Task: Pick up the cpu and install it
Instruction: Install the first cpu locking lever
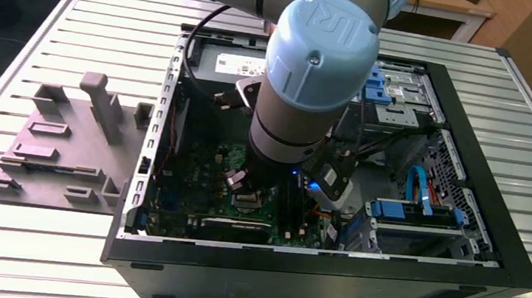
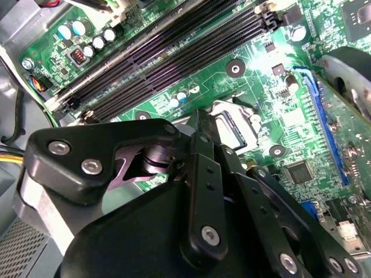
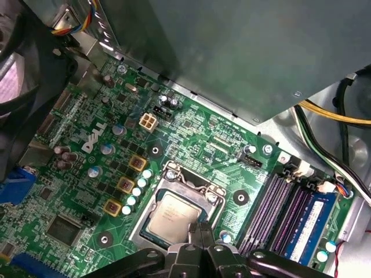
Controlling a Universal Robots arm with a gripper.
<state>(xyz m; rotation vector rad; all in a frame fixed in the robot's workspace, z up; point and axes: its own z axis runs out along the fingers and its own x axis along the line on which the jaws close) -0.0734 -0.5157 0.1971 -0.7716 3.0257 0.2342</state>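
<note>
— Where is the cpu [image 3: 174, 215]?

— In the first wrist view it lies flat in the square metal-framed socket [image 3: 173, 180] on the green motherboard [image 3: 200, 145], its silvery-grey top matte, its pale rim showing along the edges. The socket's thin wire lever runs along one side.

— And the gripper [image 3: 200, 231]?

— Its black fingers [image 3: 204, 236] look pressed together with no gap, their tips right over the chip's near edge. Whether they touch it, I cannot tell. In the second wrist view the black linkage bars, studded with round bolts, cover most of the socket.

— What surrounds it?

— Long dark memory slots [image 3: 277, 205], one carrying a blue module [image 3: 307, 223], and small gold square components beside round silver capacitors. In the exterior view the arm's grey-and-blue barrel reaches down into the open black computer case [image 1: 485, 142], which stands on a ribbed metal table [image 1: 39, 236] beside a grey plastic fixture [image 1: 64, 143] of blocky shapes.
</note>
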